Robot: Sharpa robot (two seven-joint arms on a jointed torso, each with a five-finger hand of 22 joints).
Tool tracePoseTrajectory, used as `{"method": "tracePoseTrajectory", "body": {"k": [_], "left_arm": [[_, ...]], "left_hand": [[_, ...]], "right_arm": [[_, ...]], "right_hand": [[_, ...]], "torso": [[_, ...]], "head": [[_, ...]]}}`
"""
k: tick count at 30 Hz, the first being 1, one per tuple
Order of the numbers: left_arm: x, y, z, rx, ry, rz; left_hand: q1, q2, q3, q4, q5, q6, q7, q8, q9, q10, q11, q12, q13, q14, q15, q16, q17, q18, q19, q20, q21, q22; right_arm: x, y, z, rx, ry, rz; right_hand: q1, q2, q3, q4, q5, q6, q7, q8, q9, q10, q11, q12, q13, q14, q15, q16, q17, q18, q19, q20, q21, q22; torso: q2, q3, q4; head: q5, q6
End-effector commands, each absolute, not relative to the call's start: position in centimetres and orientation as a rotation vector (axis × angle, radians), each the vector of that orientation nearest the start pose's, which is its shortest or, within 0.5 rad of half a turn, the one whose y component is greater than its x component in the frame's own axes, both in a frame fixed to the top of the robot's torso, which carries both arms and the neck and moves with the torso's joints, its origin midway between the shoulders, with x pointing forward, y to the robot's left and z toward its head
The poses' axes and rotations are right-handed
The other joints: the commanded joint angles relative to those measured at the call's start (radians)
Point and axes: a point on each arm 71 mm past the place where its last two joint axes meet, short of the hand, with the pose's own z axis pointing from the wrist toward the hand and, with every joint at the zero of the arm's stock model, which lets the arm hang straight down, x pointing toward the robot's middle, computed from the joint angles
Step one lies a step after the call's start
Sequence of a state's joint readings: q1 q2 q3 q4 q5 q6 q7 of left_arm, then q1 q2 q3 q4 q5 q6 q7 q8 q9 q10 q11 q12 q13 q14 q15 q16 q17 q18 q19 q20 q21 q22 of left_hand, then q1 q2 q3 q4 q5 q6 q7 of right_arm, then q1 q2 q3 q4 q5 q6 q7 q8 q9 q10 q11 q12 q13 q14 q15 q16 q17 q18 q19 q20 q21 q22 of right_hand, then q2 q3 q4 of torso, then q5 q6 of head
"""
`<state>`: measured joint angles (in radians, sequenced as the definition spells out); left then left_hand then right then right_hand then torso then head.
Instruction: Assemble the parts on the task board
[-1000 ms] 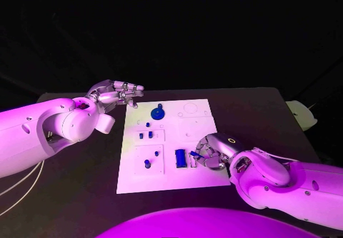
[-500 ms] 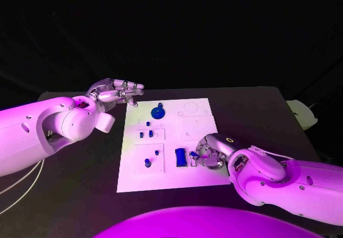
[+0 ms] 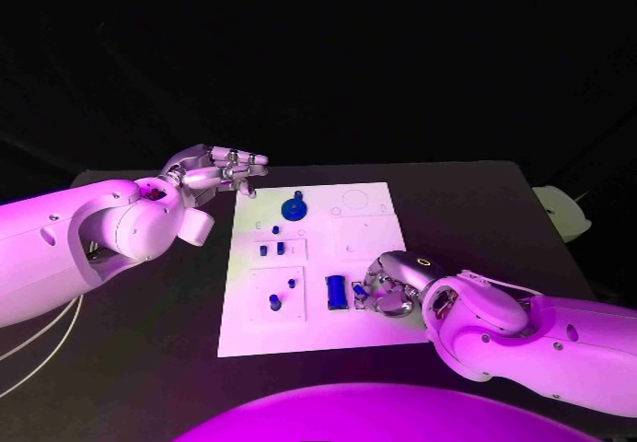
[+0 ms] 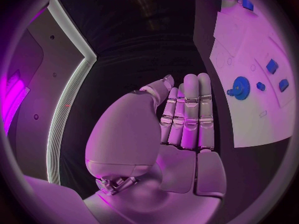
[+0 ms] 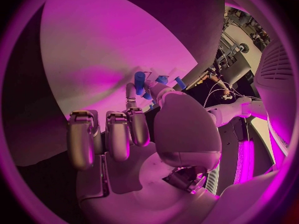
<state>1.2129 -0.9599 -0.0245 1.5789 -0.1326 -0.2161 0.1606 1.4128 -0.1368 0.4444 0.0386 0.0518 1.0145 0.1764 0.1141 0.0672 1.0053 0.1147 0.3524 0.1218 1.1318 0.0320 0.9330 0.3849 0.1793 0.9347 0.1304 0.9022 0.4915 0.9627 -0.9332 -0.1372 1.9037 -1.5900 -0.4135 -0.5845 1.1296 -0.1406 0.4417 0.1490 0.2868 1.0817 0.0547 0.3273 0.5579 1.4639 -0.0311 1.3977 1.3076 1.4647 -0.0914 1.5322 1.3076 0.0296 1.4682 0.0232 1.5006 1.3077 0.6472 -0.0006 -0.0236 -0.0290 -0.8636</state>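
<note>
The right hand sits low over the task board near its front right part, fingers curled down at a small blue part that lies just beside a larger blue block. In the right wrist view a fingertip and the thumb meet around a small blue piece, so the hand looks pinched on it, though I cannot tell how firm that hold is. The left hand hovers off the board's far left corner, above the table, its fingers pressed side by side and curled slightly, holding nothing. Toward the board's far edge lies a blue gear, and along the left side small blue pegs stand in or lie on their recesses. The danger here, as I judge it, is a shallow pinch: the piece is small and the fingertips take little of it, so it may twist or slip out when lifted. The block lies so close that a curled finger could nudge it out of place. If the piece tilts in the hold, it will likely jam at its socket.
</note>
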Motion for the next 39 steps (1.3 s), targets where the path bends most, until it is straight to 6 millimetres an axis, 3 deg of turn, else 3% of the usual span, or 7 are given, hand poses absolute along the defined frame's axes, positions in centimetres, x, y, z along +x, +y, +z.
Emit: {"method": "tracePoseTrajectory", "body": {"k": [1, 13, 18, 39], "left_arm": [[47.79, 24.21, -17.37, -1.07, 1.649, -1.433], [47.75, 24.17, -17.43, -1.071, 1.664, -1.436], [47.76, 24.15, -17.44, -1.071, 1.666, -1.438], [47.76, 24.14, -17.47, -1.072, 1.669, -1.437]], "left_hand": [[0.007, 0.002, 0.001, -0.002, 0.001, -0.005, 0.002, 0.003, 0.001, -0.005, 0.0, 0.004, 0.001, -0.004, 0.005, -0.005, -0.002, 0.006, 0.004, -0.001, -0.003, -0.001], [0.006, 0.002, 0.001, -0.002, 0.001, -0.005, 0.003, 0.003, 0.001, -0.005, 0.0, 0.004, 0.001, -0.005, 0.005, -0.005, -0.002, 0.005, 0.004, -0.001, -0.003, -0.001], [0.006, 0.002, 0.001, -0.002, 0.001, -0.005, 0.003, 0.003, 0.001, -0.005, 0.0, 0.004, 0.001, -0.005, 0.005, -0.005, -0.002, 0.005, 0.004, -0.001, -0.003, -0.001], [0.006, 0.002, 0.001, -0.002, 0.001, -0.005, 0.003, 0.003, 0.001, -0.005, 0.0, 0.004, 0.001, -0.005, 0.005, -0.005, -0.002, 0.005, 0.004, -0.001, -0.003, -0.001]], "right_arm": [[34.34, -16.18, -27.8, -0.004, 1.987, 0.504], [34.39, -15.88, -27.69, -0.012, 1.968, 0.509], [34.38, -15.78, -27.6, -0.012, 1.959, 0.513], [34.2, -16.14, -27.11, -0.013, 1.927, 0.514]], "right_hand": [[-0.014, -0.003, -0.009, 0.003, 0.003, 0.03, -0.024, 0.007, 0.0, 0.024, -0.007, 0.004, 0.138, 0.092, -0.005, 0.004, 0.196, -0.014, 0.077, -0.007, -0.005, 0.242], [-0.065, 0.017, -0.082, 0.05, -0.006, 0.037, -0.025, 0.013, 0.003, 0.028, -0.008, 0.011, 0.145, 0.093, -0.006, 0.005, 0.198, -0.014, 0.078, -0.008, -0.004, 0.242], [-0.088, 0.023, -0.125, 0.079, 0.025, 0.04, -0.026, 0.015, 0.004, 0.031, -0.009, 0.015, 0.148, 0.093, -0.006, 0.006, 0.2, -0.015, 0.079, -0.009, -0.001, 0.243], [-0.09, 0.031, -0.166, 0.099, 0.034, 0.04, -0.026, 0.016, 0.004, 0.033, -0.009, 0.018, 0.152, 0.093, -0.007, 0.007, 0.2, -0.014, 0.079, -0.009, -0.001, 0.243]], "torso": [[0.0, -0.0005, 0.0], [0.0, 0.0007, -0.0008], [0.001, 0.0008, -0.001], [0.0, 0.0012, -0.0008]], "head": [[-0.002, 0.003], [-0.002, 0.006], [-0.003, 0.006], [-0.006, 0.007]]}}
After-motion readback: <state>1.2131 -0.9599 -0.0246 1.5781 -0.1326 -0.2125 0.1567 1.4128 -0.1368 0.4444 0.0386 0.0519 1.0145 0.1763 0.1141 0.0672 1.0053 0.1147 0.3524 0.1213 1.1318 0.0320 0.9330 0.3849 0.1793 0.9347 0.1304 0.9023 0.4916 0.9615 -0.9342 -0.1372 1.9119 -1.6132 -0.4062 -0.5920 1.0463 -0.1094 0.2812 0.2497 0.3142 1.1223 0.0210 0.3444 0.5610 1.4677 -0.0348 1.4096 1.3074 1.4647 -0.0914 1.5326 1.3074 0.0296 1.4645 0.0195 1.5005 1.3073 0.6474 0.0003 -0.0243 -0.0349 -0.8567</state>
